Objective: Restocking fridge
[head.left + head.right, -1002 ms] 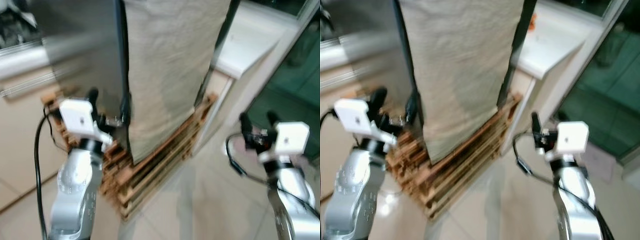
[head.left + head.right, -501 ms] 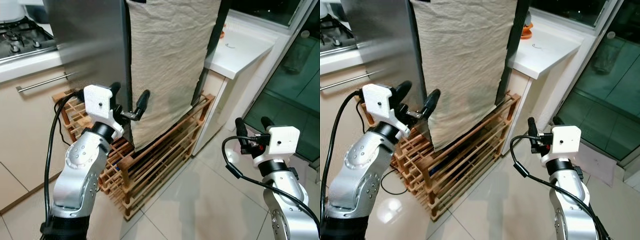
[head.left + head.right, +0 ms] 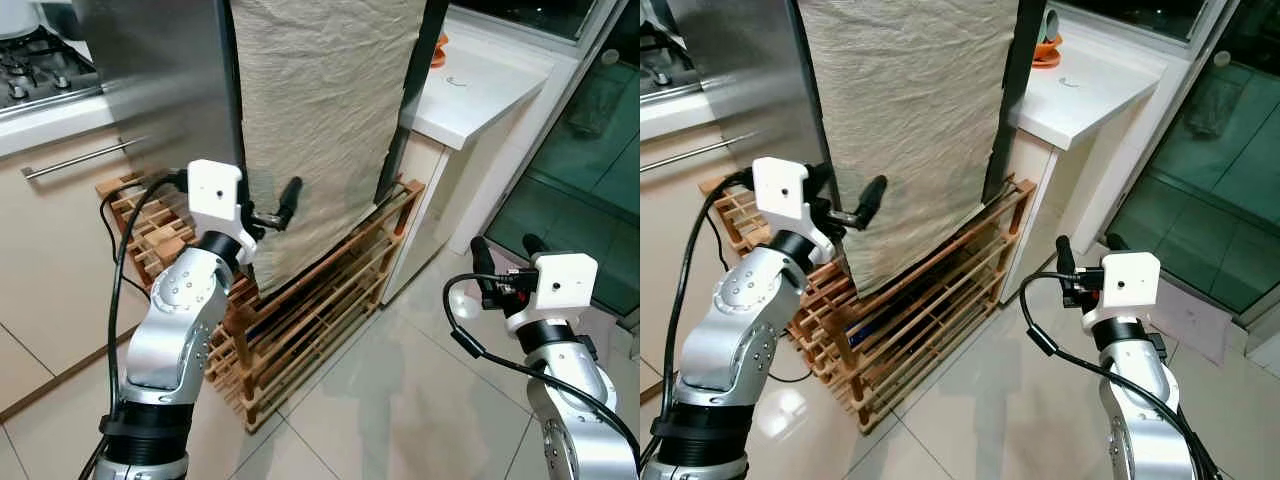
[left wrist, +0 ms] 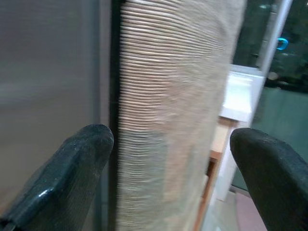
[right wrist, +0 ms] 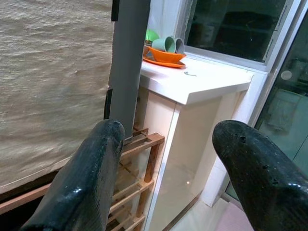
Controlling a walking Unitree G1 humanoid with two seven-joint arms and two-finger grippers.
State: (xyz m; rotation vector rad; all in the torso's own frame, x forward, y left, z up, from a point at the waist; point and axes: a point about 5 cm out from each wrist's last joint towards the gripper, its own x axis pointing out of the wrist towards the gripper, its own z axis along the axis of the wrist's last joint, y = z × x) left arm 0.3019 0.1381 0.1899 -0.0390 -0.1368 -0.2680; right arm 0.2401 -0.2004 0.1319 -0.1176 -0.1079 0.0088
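Pale glossy floor tiles (image 3: 400,400) run under a slatted wooden rack (image 3: 320,290), and above it rises the fridge (image 3: 160,80), brushed steel, tall and upright, its front draped in a coarse beige woven cloth (image 3: 320,110). From the left gripper (image 3: 272,212), fingers spread wide, the cloth-covered door edge lies at twelve o'clock, just beside the fingertips, its long axis vertical. Off at three o'clock the right gripper (image 3: 509,262), also spread and empty, sits well apart near a smooth white counter (image 3: 480,85), so the left arm looks nearer
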